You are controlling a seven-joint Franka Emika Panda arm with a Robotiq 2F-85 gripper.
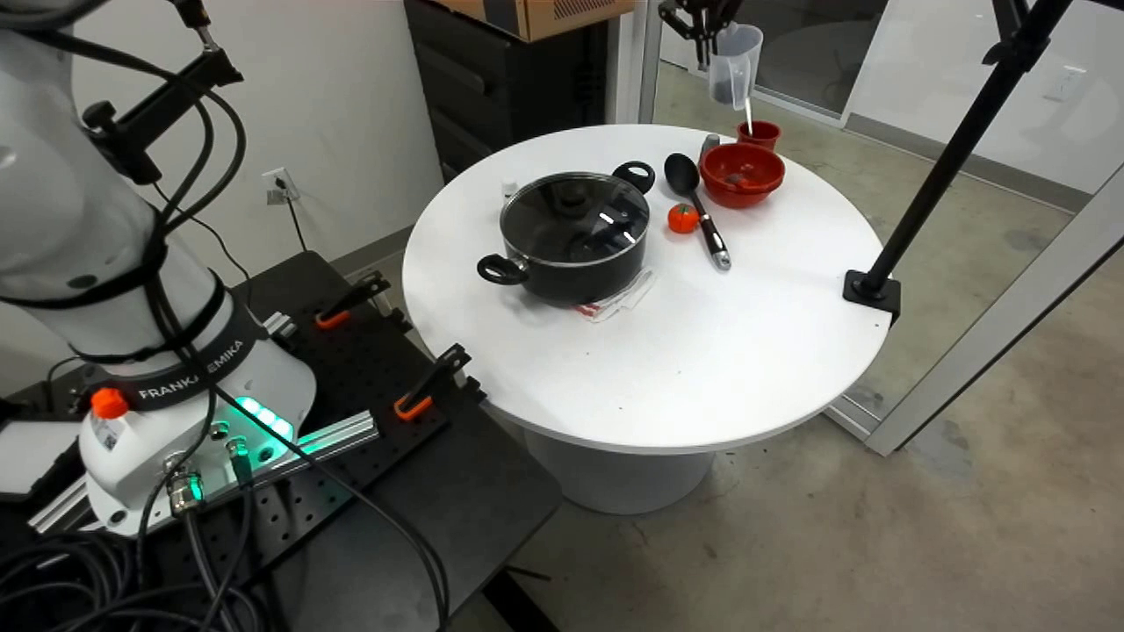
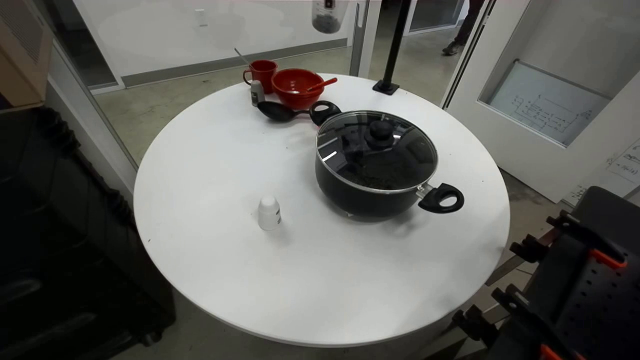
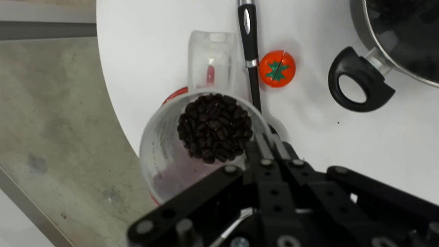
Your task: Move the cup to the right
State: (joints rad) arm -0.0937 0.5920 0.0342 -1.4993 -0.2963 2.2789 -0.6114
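The cup [image 1: 736, 66] is a clear see-through vessel with dark beans in its bottom. My gripper [image 1: 702, 53] is shut on the side wall of the cup and holds it in the air, above the red bowl and red mug, near the table's far edge. In an exterior view only the lower part of the cup [image 2: 327, 21] shows at the top edge. In the wrist view I look down into the cup [image 3: 161, 147]. A clear handle sticks out from it, and my fingertips [image 3: 272, 145] pinch its rim.
A black lidded pot [image 1: 580, 276], a black ladle [image 1: 681, 174], a toy tomato [image 1: 683, 219], a red bowl [image 1: 742, 189] and a red mug [image 1: 762, 133] stand on the white table [image 1: 746, 351]. A small white shaker [image 2: 269, 215] stands there too. A black pole [image 1: 957, 149] rises at the table edge.
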